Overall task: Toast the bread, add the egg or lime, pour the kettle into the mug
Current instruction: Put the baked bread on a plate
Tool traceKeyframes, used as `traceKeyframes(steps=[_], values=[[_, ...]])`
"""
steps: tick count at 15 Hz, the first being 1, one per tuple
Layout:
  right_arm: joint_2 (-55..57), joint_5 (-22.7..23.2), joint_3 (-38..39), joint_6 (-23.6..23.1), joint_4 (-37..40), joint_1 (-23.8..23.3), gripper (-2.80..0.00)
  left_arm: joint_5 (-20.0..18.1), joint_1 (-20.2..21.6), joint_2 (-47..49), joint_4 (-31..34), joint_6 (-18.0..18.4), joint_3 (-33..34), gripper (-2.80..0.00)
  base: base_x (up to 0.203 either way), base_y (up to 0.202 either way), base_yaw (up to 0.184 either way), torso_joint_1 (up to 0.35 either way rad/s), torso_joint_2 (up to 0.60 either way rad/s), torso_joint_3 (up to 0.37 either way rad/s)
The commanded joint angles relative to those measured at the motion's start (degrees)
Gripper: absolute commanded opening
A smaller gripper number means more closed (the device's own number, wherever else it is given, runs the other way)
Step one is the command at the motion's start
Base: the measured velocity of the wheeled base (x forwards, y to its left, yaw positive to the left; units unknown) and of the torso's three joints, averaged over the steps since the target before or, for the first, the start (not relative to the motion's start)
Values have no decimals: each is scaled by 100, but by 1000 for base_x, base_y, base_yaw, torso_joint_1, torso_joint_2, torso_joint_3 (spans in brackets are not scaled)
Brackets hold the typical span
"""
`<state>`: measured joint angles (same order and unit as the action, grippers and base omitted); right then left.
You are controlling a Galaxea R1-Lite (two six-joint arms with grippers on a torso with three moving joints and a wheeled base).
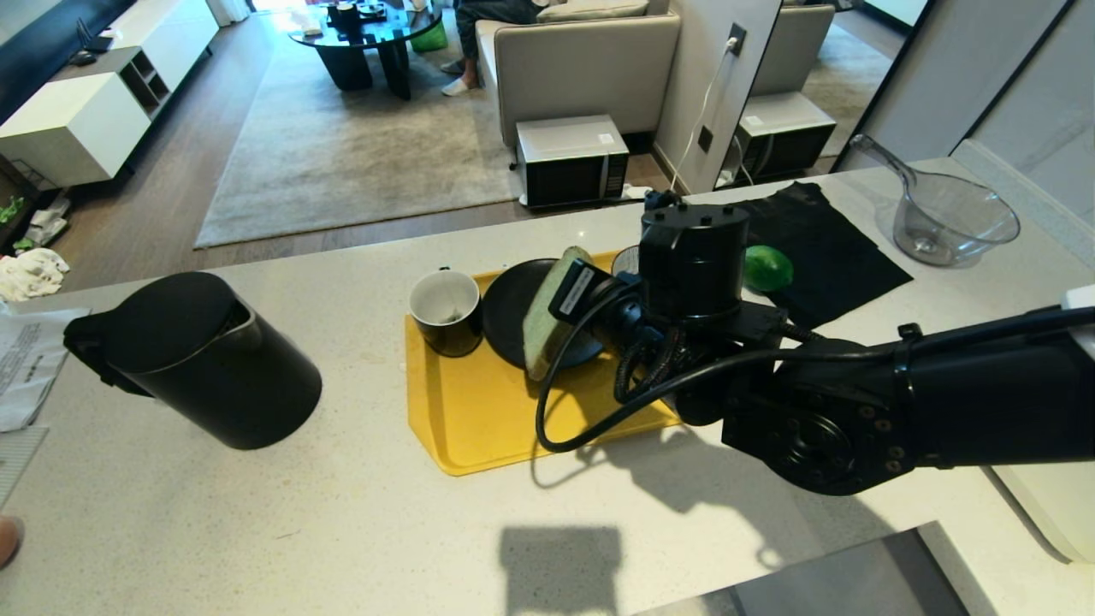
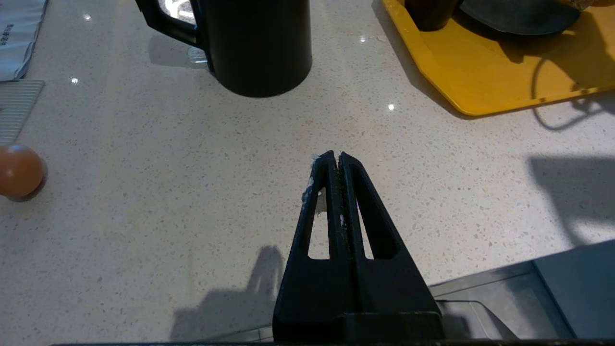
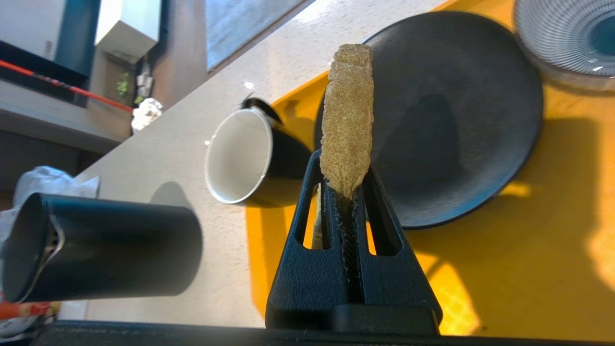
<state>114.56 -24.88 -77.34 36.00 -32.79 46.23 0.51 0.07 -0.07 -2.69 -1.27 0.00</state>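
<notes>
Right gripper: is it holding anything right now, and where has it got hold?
The right gripper is shut on the bread, pinching one edge of the slice, held above the black plate. The left gripper is shut and empty.

Mug (image 1: 445,310) on tray (image 1: 466,411), kettle (image 1: 205,359) leftward

The tabletop (image 1: 257,530) is pale cream stone with fine speckles, and on it the tray (image 1: 466,419) is bright yellow, the plate (image 1: 505,312) matte black, and the mug (image 1: 445,312) glossy black outside and white inside. The bread (image 1: 547,312) has a pale green face and a rough tan-brown crust, the lime (image 1: 767,268) is glossy green on a black cloth (image 1: 834,248), and the kettle (image 1: 201,359) is matte black. The bowl (image 3: 567,38) carries fine blue-and-white stripes, the egg (image 2: 19,171) is orange-brown, and both pincers are black.
</notes>
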Motion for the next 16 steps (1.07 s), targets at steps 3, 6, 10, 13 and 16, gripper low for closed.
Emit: traceKeyframes(steps=[3,6,10,13,16], values=[[303,-8,-74,38,-122,115,-280,2,1,-10,-3,-5,97,-280,0,0,0,0,0,0],[509,-8,-203,49,-329,111,-280,2,1,-10,-3,-5,97,-280,0,0,0,0,0,0],[883,-8,-372,58,-579,88,-280,2,1,-10,-3,-5,97,-280,0,0,0,0,0,0],[1114,-8,-613,56,-597,39,-280,2,1,-10,-3,-5,88,-280,0,0,0,0,0,0],[1233,-17,-730,39,-605,-5,-280,2,1,-10,-3,-5,97,-280,0,0,0,0,0,0]])
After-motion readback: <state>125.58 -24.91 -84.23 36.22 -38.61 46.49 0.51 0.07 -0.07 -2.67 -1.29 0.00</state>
